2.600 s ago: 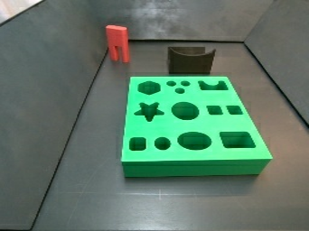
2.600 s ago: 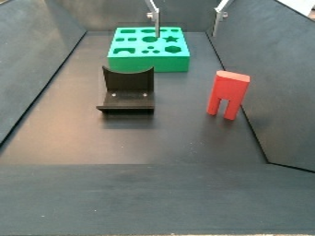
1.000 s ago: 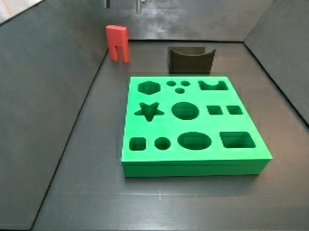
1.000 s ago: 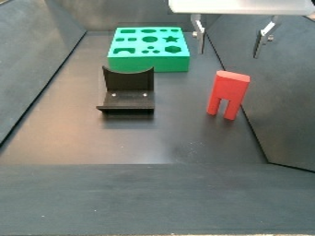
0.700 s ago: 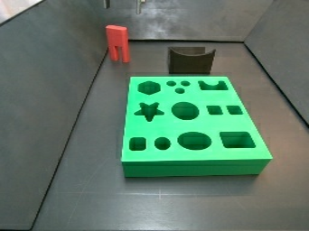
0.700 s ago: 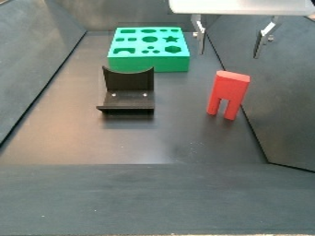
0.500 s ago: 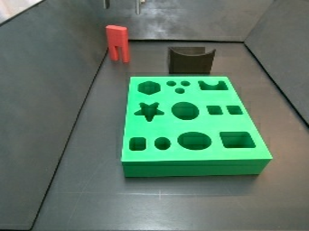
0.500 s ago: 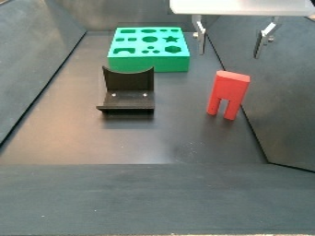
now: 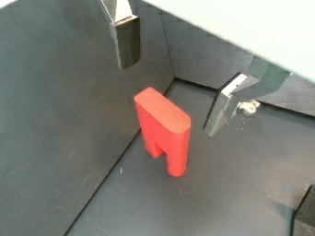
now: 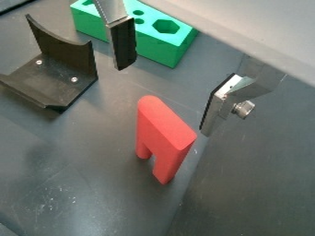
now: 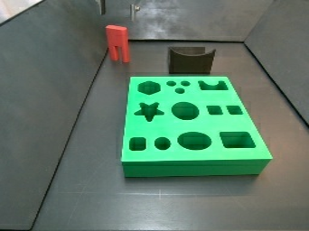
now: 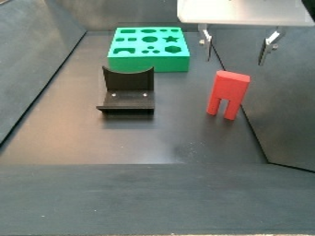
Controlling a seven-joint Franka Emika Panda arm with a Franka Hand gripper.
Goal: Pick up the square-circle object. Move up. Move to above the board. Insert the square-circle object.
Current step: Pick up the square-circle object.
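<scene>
The square-circle object (image 12: pixel 227 92) is a red block standing upright on its two prongs on the dark floor, close to a side wall. It also shows in a side view (image 11: pixel 117 42) and in both wrist views (image 9: pixel 163 129) (image 10: pixel 163 138). My gripper (image 12: pixel 238 43) is open and empty, above the block, its fingers apart on either side and well clear of it. It shows in both wrist views (image 9: pixel 176 74) (image 10: pixel 172 76) and at the frame edge in a side view (image 11: pixel 117 7). The green board (image 11: pixel 193 165) (image 12: pixel 147 63) lies flat with its cutouts empty, away from the block.
The dark grey U-shaped holder (image 12: pixel 127 90) stands between the board and the block's side of the floor; it also shows behind the board in a side view (image 11: pixel 191 60) and in a wrist view (image 10: pixel 50 64). Grey walls enclose the floor.
The gripper has come from over the board to above the red block and in the last second has shifted slightly further along. The block, board and holder have not moved.
</scene>
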